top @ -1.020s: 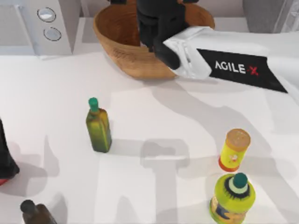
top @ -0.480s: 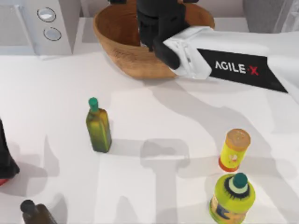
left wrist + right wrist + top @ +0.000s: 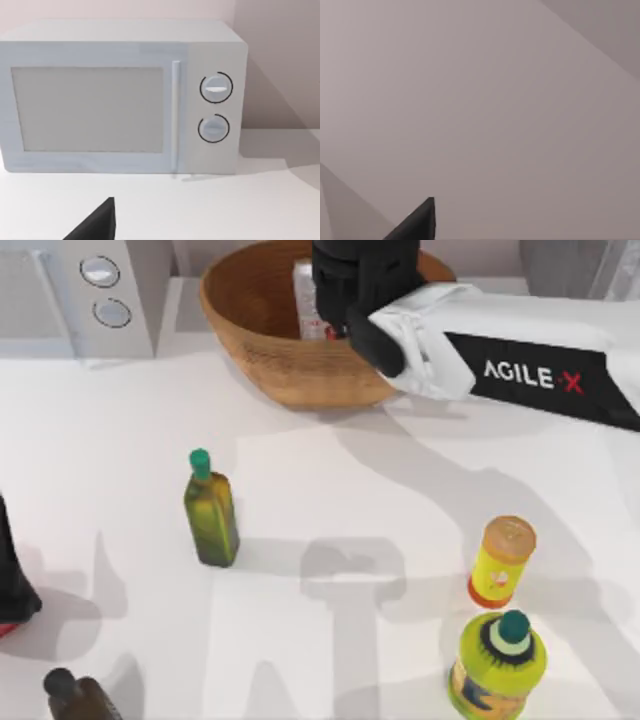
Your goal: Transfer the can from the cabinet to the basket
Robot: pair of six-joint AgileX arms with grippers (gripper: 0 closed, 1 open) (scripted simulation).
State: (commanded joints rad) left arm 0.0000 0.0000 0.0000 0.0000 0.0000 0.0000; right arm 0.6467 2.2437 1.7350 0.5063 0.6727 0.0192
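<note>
1. The left arm (image 3: 12,580) sits parked at the tabletop's left edge, far from the work.
2. At the far edge, the can (image 3: 305,302) stands upright inside the basket (image 3: 250,330).
3. The right gripper (image 3: 350,290) is just right of the can; whether it grips I cannot tell.

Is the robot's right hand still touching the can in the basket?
Cannot tell. In the top view the right gripper sits right over the can inside the basket, and its black body hides where they would meet.
</note>
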